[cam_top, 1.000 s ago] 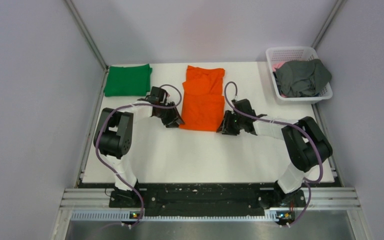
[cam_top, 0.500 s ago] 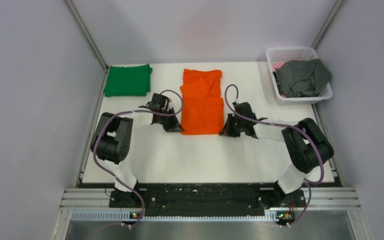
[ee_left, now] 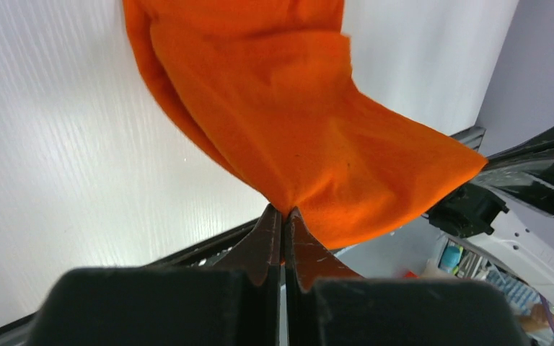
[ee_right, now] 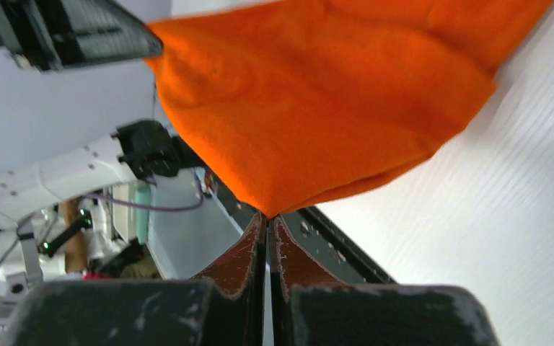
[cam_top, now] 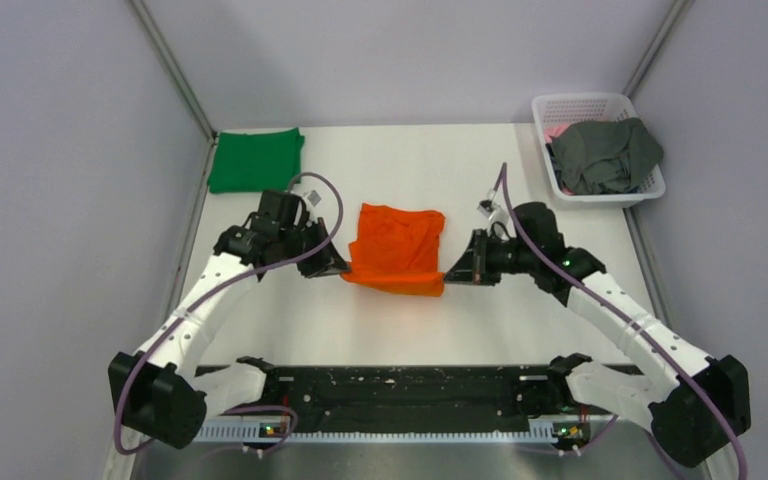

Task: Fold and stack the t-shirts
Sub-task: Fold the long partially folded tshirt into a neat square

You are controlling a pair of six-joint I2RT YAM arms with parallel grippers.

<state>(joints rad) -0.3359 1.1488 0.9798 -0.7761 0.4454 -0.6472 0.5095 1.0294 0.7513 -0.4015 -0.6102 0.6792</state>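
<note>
Pale grey walls [cam_top: 60, 200], white table [cam_top: 410, 325]

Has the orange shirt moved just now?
Yes. The orange t-shirt, pinched by the left gripper and right gripper, has come toward the near side: its far edge now lies nearer than the green t-shirt.

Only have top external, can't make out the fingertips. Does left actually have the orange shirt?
Observer: Yes. Left wrist shows the left gripper shut on a corner of the orange shirt, tips together.
Operator: Right too?
Observer: Right wrist shows the right gripper shut on its own corner, with the cloth fanning out from the tips.
Operator: One layer or more?
Observer: Right wrist shows a second layer's edge under the top one, near the pinch.
</note>
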